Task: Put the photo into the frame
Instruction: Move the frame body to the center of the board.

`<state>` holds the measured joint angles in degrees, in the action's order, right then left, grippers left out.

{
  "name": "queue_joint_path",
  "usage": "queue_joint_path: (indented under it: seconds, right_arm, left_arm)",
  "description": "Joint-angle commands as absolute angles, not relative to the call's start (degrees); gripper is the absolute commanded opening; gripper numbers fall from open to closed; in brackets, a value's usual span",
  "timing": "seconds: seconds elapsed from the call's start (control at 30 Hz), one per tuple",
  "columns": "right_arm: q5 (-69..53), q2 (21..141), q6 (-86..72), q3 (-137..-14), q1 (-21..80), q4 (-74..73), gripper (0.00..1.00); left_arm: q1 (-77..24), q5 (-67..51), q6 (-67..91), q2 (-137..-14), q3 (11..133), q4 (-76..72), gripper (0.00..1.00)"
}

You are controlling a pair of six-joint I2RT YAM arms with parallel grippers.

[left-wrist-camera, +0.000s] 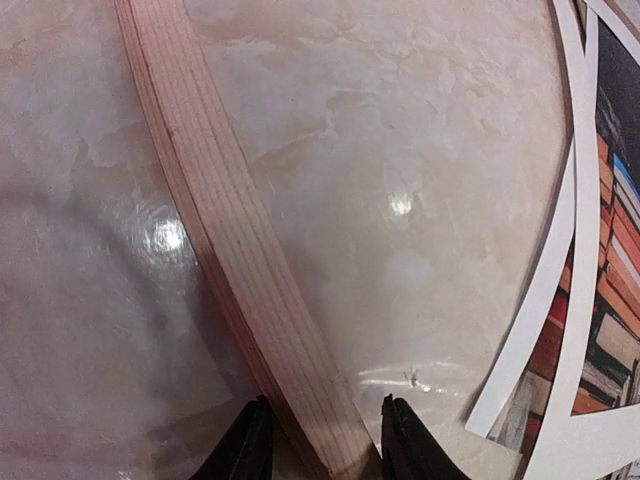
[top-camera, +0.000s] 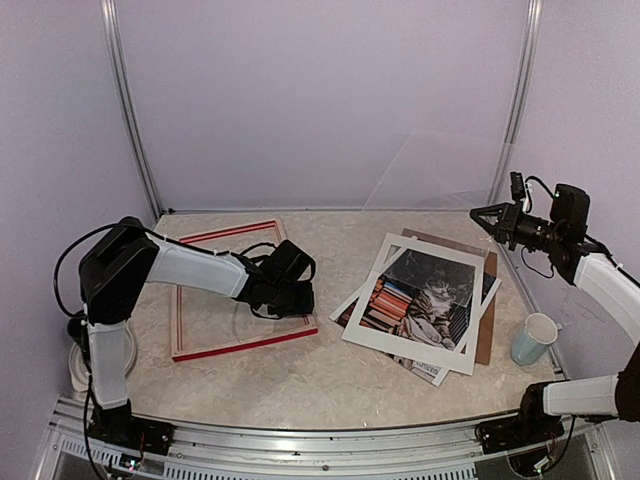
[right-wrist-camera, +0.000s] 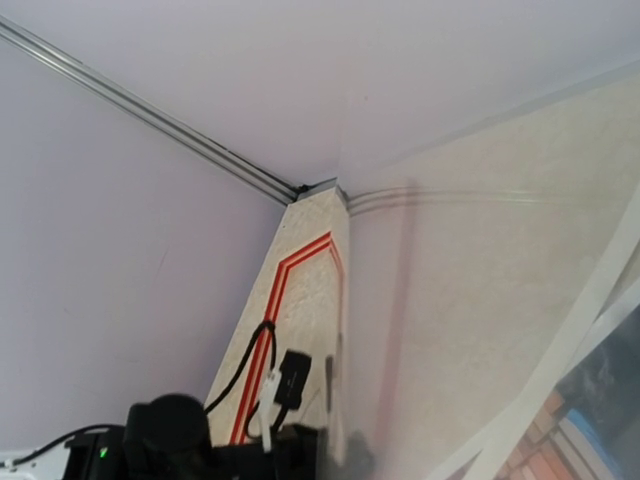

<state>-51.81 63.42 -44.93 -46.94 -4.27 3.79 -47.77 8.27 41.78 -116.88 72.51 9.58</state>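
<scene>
The top camera is looking down over the whole table [top-camera: 300,375] from above and behind me. My left wrist camera is hugging the frame [left-wrist-camera: 240,260] at its right rail. My right one, high by the right edge, is facing the far left corner, sharing that frame.

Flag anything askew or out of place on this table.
The pile on the right is untidy. The white mat borders fan out crookedly over the photo and the brown backing board, and none is squared to the others. The frame lies apart on the left, with bare table showing through it.
</scene>
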Motion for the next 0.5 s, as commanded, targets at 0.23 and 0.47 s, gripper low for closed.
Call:
queue_joint_path:
  seconds: [0.23, 0.47]
  right_arm:
    - [-53.19, 62.44, -46.08, -47.40, -4.92, 7.96, 0.00]
    - [-55.32, 63.08, -49.11, -46.37, -4.87, 12.04, 0.00]
  left_arm:
    - [-54.10, 4.45, 42.22, -112.71, 63.55, 11.91, 0.37]
    - [-58.04, 4.59, 41.08, -112.19, 62.84, 11.51, 0.37]
